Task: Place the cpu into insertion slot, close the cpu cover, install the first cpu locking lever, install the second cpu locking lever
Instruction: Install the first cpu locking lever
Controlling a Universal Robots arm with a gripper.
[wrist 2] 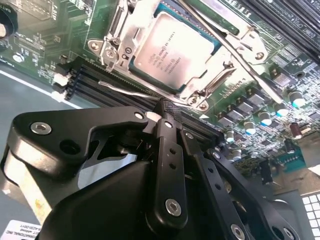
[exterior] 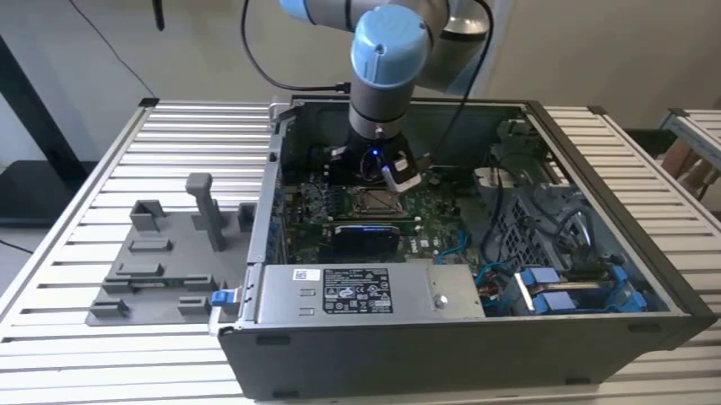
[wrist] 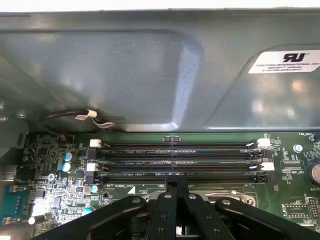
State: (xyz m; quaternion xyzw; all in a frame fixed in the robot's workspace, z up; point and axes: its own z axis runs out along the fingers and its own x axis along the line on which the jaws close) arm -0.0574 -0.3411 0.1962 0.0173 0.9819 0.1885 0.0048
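CPU (wrist 2: 172, 50) seated, cpu cover (wrist 2: 216, 80) down.
My hand (wrist 2: 166, 106), fingers together, sits just beside a locking lever (wrist 2: 125, 91).

cpu (wrist 2: 172, 52): satin metal | cpu cover (wrist 2: 135, 30): shiny metal | motherboard (wrist 2: 40, 30): glossy

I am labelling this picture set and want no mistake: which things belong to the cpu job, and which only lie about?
Job in hand:
cpu
cpu cover, framing it
locking lever, beside the cover
gripper, close by

Lying about:
power-supply box
memory slots
grey fixture, outside the computer case
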